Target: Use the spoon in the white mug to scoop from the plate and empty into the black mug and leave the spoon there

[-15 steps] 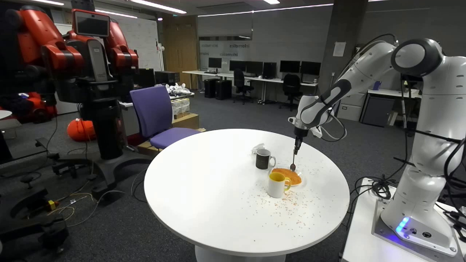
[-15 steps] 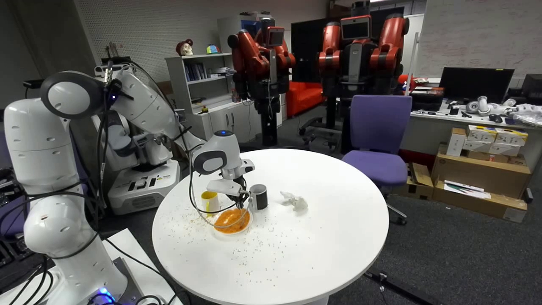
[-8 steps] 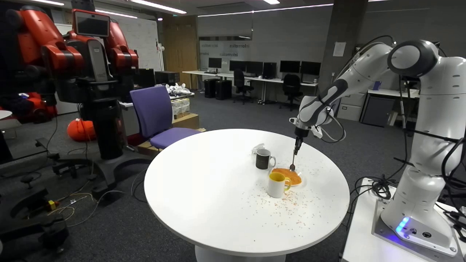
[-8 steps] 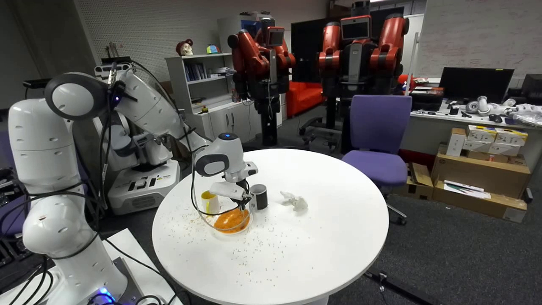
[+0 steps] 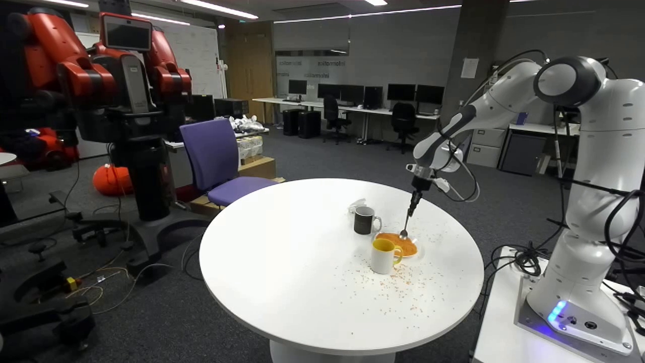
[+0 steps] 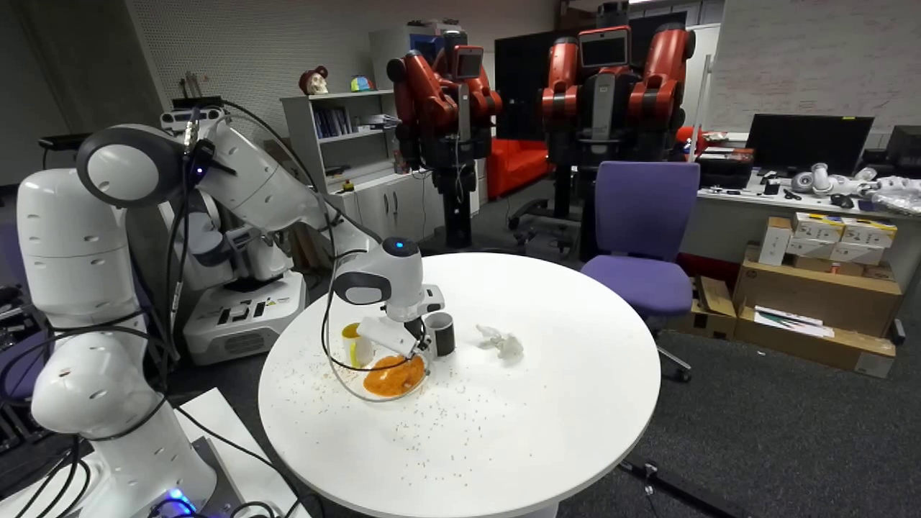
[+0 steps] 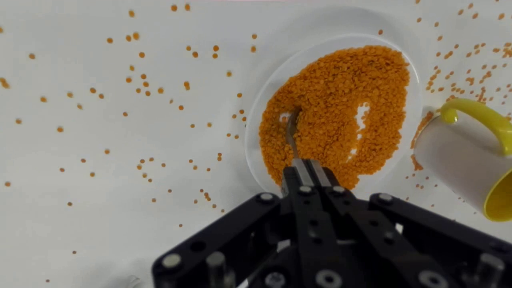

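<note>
My gripper [image 7: 309, 163] is shut on the handle of the spoon [image 7: 292, 127] and points down over the plate [image 7: 251, 156]. The spoon's bowl end is down in the orange lentils [image 7: 340, 88], near the plate's edge. The spoon [image 5: 403, 234] hangs slightly tilted below the gripper [image 5: 410, 212] in an exterior view. The white mug [image 5: 381, 262] has a yellow inside and handle and stands upright beside the plate; the wrist view shows it too [image 7: 456, 154]. The black mug [image 5: 362, 223] stands upright on the plate's other side [image 6: 445, 339]. It is out of the wrist view.
Everything stands on a round white table [image 5: 282, 252]. Loose lentils lie scattered round the plate and white mug. A crumpled clear plastic piece [image 6: 501, 342] lies beyond the black mug. A purple chair [image 6: 640, 273] stands at the table's edge. Cables hang from the arm.
The hand has tilted and come lower, while the gripper stays shut on the spoon. The spoon's bowl has shifted slightly within the lentils. Both mugs and the plate have stayed in place.
</note>
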Controlling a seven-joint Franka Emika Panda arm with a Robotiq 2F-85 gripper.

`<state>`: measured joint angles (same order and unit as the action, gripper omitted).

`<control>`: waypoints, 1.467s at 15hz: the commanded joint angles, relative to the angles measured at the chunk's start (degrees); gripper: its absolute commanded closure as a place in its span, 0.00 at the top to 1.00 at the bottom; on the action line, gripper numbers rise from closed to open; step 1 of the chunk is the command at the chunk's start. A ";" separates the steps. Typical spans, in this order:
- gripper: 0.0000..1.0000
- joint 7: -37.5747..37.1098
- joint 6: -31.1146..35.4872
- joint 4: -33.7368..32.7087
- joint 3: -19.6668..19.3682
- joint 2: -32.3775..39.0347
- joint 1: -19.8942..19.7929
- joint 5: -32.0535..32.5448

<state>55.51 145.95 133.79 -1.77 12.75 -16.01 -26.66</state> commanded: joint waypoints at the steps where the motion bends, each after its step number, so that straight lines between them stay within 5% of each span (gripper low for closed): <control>1: 0.01 5.05 -5.28 -2.13 0.28 0.88 -2.44 -6.02; 13: 0.01 9.97 -11.22 -1.74 -3.97 3.45 -4.74 -13.49; 22: 0.01 19.51 -17.47 -2.11 -5.95 7.33 -6.60 -31.34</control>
<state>71.67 131.81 133.19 -6.62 18.26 -21.97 -54.54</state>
